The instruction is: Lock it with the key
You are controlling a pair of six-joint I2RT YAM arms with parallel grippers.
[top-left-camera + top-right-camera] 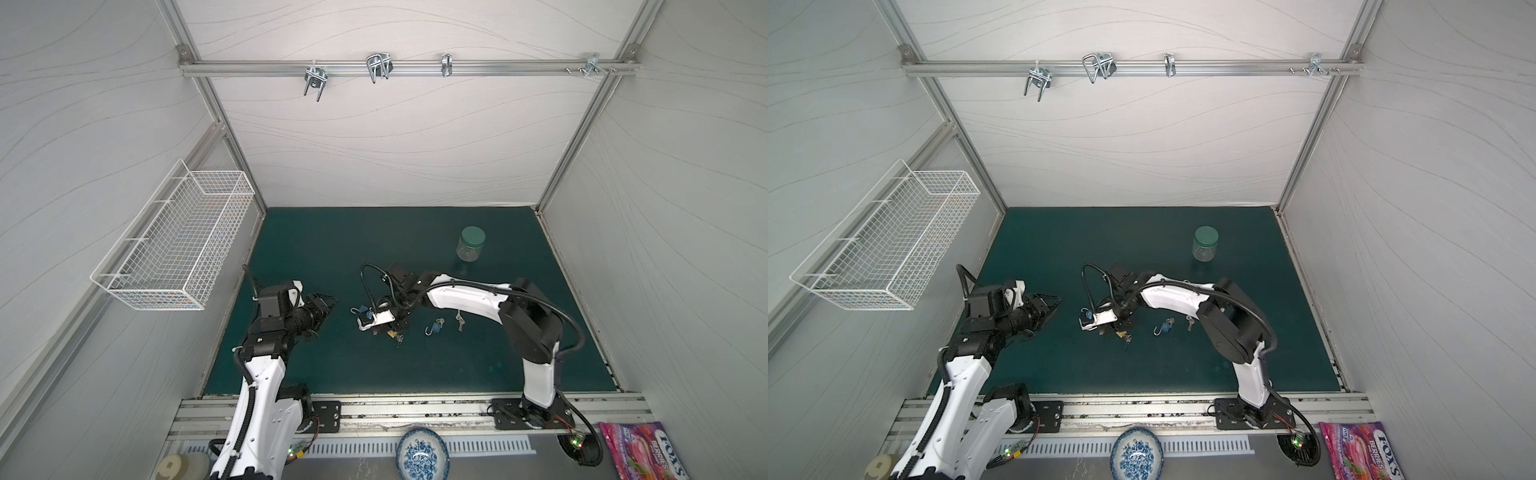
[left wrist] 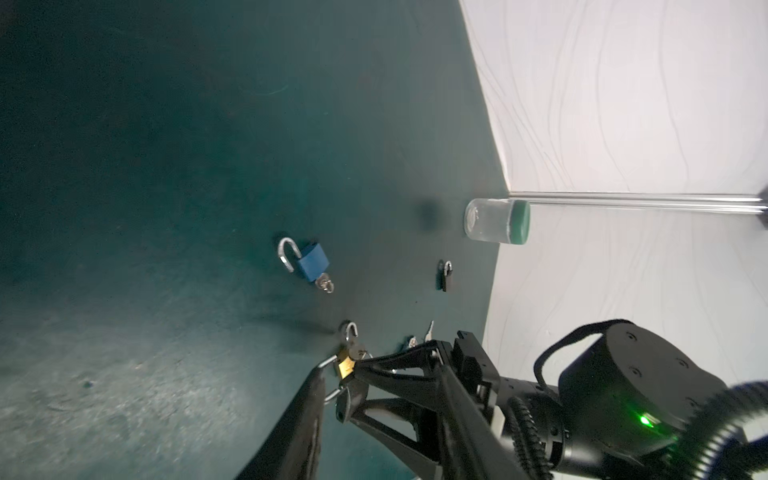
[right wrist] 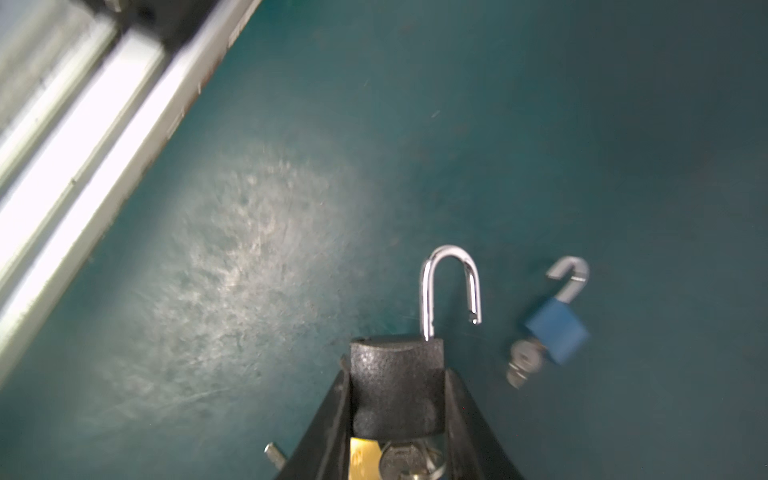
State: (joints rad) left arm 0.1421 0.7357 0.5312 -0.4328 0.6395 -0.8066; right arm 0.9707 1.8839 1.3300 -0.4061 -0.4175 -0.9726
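My right gripper (image 3: pixel 397 374) is shut on a black padlock (image 3: pixel 395 361) whose silver shackle (image 3: pixel 451 286) stands open, pointing down at the teal mat (image 1: pixel 332 249). Just behind the lock's body I see a key head with a ring (image 3: pixel 403 461) and a brass padlock (image 3: pixel 363 457); whether the key sits in a lock I cannot tell. In both top views this gripper (image 1: pixel 386 328) is low at mid-table, its camera hiding the held lock. My left gripper (image 1: pixel 332 303) hovers to its left, open with nothing in it, turned on its side.
Two blue padlocks (image 1: pixel 363 309) (image 1: pixel 436 326) with open shackles lie on the mat, with loose keys (image 1: pixel 459 322) further right. A small black padlock (image 2: pixel 446 276) lies further back. A green-lidded jar (image 1: pixel 471 245) stands at the back right. A wire basket (image 1: pixel 178 241) hangs on the left wall.
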